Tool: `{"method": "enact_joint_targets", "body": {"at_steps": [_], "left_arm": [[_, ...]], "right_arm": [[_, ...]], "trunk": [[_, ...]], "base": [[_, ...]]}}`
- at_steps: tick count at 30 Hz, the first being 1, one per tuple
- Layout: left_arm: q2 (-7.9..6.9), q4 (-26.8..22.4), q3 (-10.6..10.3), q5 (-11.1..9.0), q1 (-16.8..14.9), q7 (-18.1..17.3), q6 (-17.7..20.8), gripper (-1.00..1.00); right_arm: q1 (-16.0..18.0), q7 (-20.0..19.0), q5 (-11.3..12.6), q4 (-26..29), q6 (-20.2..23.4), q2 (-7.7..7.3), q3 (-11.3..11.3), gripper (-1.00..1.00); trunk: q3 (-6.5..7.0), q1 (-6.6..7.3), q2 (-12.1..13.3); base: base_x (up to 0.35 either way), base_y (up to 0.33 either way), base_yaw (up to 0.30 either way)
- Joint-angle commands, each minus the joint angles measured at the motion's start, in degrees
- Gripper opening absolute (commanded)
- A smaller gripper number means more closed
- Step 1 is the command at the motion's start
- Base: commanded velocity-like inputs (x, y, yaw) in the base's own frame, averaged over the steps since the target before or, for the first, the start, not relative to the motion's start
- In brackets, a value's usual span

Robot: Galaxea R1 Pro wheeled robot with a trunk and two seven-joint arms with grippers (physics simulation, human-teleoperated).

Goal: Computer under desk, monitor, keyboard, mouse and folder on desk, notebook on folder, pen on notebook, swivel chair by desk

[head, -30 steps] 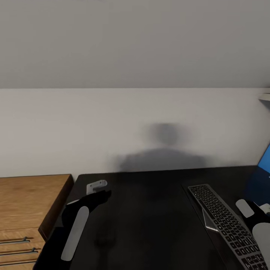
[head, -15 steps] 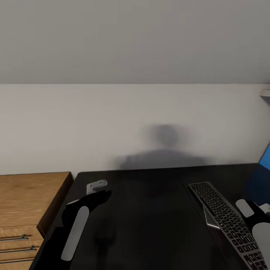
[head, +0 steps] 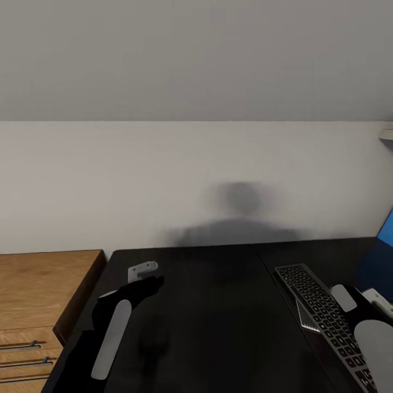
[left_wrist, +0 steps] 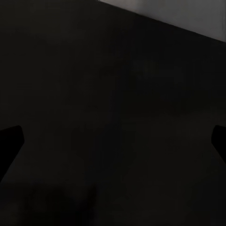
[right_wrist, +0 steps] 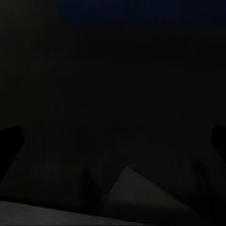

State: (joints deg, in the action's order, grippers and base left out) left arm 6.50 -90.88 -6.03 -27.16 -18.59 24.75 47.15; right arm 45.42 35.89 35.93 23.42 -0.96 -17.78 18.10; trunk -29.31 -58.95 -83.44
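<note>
Left tool (head: 143, 271) sits at lower left of the head view, over the far left corner of the black surface (head: 218, 305), and its fingers are spread wide: in the left wrist view the two dark fingertips (left_wrist: 10, 141) stand at opposite edges with nothing between them but bare black top. Further left in the head view, a light wood chest of drawers (head: 43, 284) fills the bottom left corner, right beside the surface's end. Across the middle, a pale grey wall (head: 164, 180) runs behind, with the robot's shadow on it. Moving right, the keyboard (head: 322, 316) lies on the surface at lower right, slanting toward the bottom corner, with a small pale grey wedge (head: 305, 319) against its left edge. The right arm covers the keyboard's near end, and the right tool (head: 376, 299) is there at the far right edge. Its fingers are parted too, the tips (right_wrist: 9, 141) wide apart in the right wrist view. A blue sliver (head: 386, 229) peeks in at the right edge.
</note>
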Motion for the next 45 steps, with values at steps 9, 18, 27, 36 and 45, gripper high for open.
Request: {"method": "enact_joint_targets", "body": {"at_steps": [9,18,27,36,45], "left_arm": [[-0.18,-0.12,-0.03,-0.61,-0.04,0.50,0.14,1.00],[-0.28,-0.72,0.05,-0.61,-0.04,0.38,0.25,1.00],[-0.27,-1.30,-0.02,-0.68,-0.04,0.31,0.35,1.00],[-0.26,-1.38,-0.05,-0.77,-0.04,0.24,0.48,1.00],[-0.26,-1.49,-0.31,-0.88,-0.04,0.05,0.53,1.00]], "right_arm": [[0.02,0.14,0.39,1.50,-0.10,0.80,-0.18,1.00],[0.02,0.26,0.46,1.58,-0.10,0.86,-0.17,1.00],[0.02,0.17,0.46,1.51,-0.10,0.88,-0.17,1.00],[0.02,0.13,0.46,1.46,-0.10,0.86,-0.12,1.00],[0.02,0.04,0.68,1.30,0.11,0.58,-0.05,1.00]], "trunk": [[-0.06,0.00,-0.04],[-0.06,0.00,-0.04],[-0.06,0.00,-0.04],[-0.06,0.00,-0.04],[-0.06,0.00,-0.04]], "base": [[0.000,0.000,0.000],[0.000,0.000,0.000],[0.000,0.000,0.000],[0.000,0.000,0.000],[0.000,0.000,0.000]]}}
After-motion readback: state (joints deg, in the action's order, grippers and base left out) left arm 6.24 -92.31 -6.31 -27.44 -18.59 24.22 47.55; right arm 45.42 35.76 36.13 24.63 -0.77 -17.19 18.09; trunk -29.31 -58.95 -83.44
